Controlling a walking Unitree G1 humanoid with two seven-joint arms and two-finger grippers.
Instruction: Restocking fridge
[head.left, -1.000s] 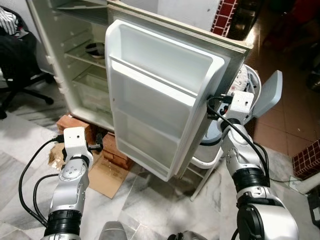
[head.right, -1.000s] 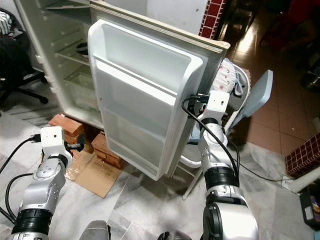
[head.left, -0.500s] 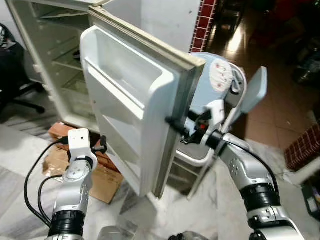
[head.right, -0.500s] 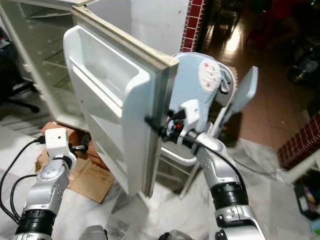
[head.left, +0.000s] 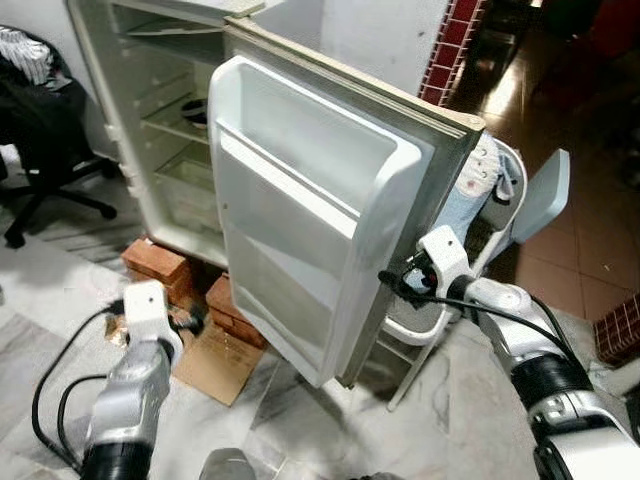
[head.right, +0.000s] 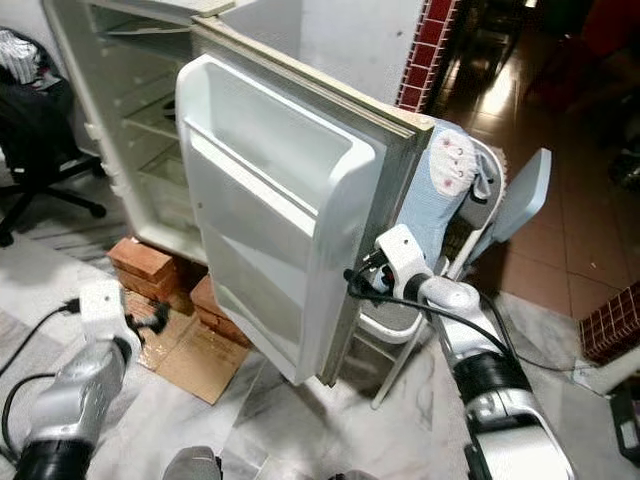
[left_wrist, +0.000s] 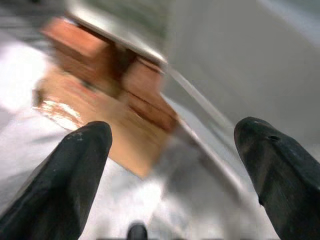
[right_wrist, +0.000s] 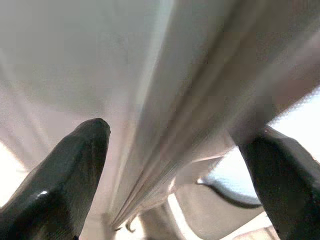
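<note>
Since half a second ago the white plastic-lined fridge door (head.left: 320, 215) has swung wider, showing its empty moulded shelves again. Its free edge sits between the spread fingers of the right end effector (head.left: 392, 287), which straddles it open rather than clamping it. The edge could slip out if the arm pulls at an angle (the door might then swing into the pale blue folding chair (head.left: 520, 200) just behind). The left end effector (left_wrist: 170, 150) hangs open near the red bricks (head.left: 160, 262) under the fridge.
</note>
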